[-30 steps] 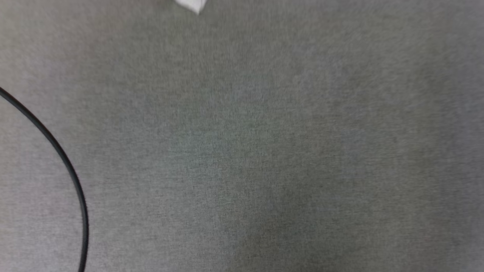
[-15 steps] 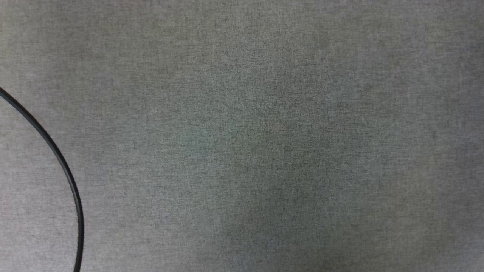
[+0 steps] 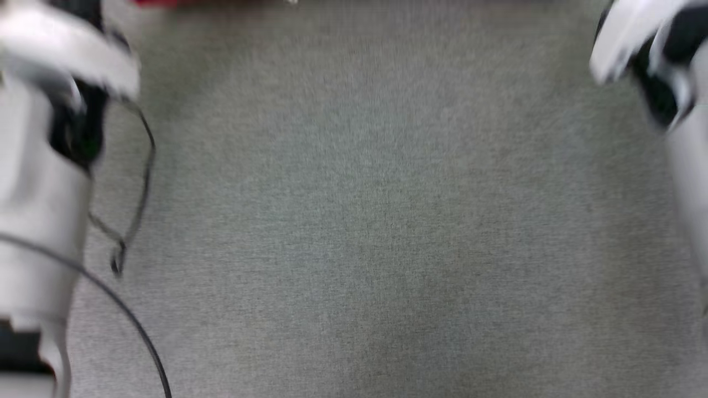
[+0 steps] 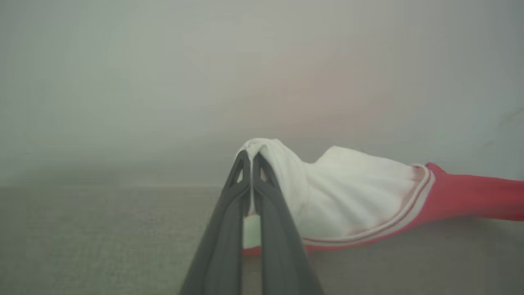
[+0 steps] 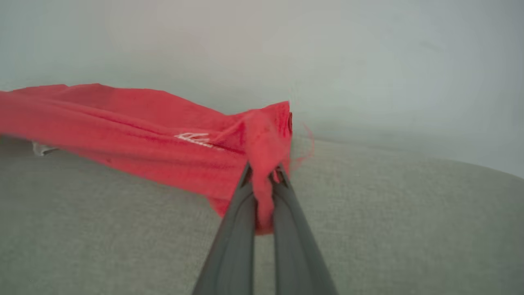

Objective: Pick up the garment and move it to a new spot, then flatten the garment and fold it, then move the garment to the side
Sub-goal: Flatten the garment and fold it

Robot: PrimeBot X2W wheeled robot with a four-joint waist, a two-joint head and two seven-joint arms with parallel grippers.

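Note:
The garment (image 4: pixel 360 192) is a red jersey with a white sleeve and red-and-white striped trim. In the left wrist view my left gripper (image 4: pixel 250 157) is shut on the white sleeve, lifting a peak of cloth just above the grey surface. My right gripper (image 5: pixel 264 170) is shut on a bunched red edge of the garment (image 5: pixel 135 123), which stretches away to the left in that view. In the head view a thin red strip of the garment (image 3: pixel 166 2) shows at the top edge. White script letters show on the red cloth in the right wrist view.
A grey fabric surface (image 3: pixel 359 221) spreads under everything. My pale left forearm (image 3: pixel 38 193) stands blurred at the head view's left edge, my right forearm (image 3: pixel 686 166) at its right edge. A thin black cable (image 3: pixel 138 182) loops beside the left forearm.
Both forearms have come into the head view, blurred with motion. A red strip of the garment now shows at the top edge, where half a second ago there was bare grey surface.

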